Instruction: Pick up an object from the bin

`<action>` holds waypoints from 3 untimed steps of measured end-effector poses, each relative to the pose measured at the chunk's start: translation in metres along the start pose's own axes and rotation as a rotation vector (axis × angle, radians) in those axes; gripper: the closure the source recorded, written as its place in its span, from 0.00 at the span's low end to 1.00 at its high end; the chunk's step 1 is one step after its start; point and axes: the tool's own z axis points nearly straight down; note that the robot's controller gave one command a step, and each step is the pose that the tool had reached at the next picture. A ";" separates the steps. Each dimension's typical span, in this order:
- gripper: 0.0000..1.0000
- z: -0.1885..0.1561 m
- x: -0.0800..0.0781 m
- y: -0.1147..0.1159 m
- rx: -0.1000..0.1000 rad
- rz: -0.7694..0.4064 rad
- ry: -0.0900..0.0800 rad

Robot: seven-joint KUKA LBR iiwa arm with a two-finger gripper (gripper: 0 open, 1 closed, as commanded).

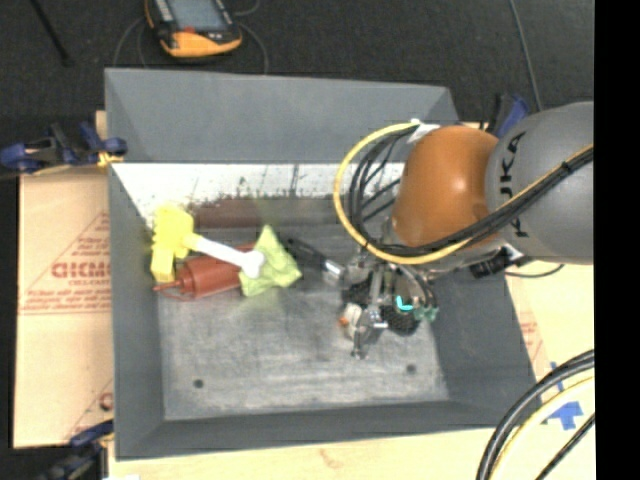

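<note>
My gripper (363,334) hangs low over the right middle of the bin floor, under the arm's orange cover. A small dark elongated thing (312,259) lies just to its upper left, apart from it. Further left a crumpled yellow-green cloth (272,264) rests against a yellow tool with a white handle (175,242). That tool lies across a dark red object (206,278). The bare floor directly under the gripper holds no loose thing that I can make out.
The yellow tool, red object and cloth form a small cluster at the left of the bin near the back wall. The arm with its cables reaches in from the right and covers the bin's right back corner.
</note>
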 end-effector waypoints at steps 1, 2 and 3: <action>0.00 -0.004 -0.002 0.000 0.000 0.000 -0.007; 1.00 0.072 -0.049 -0.059 -0.011 -0.089 -0.009; 1.00 0.072 -0.049 -0.059 -0.011 -0.088 -0.009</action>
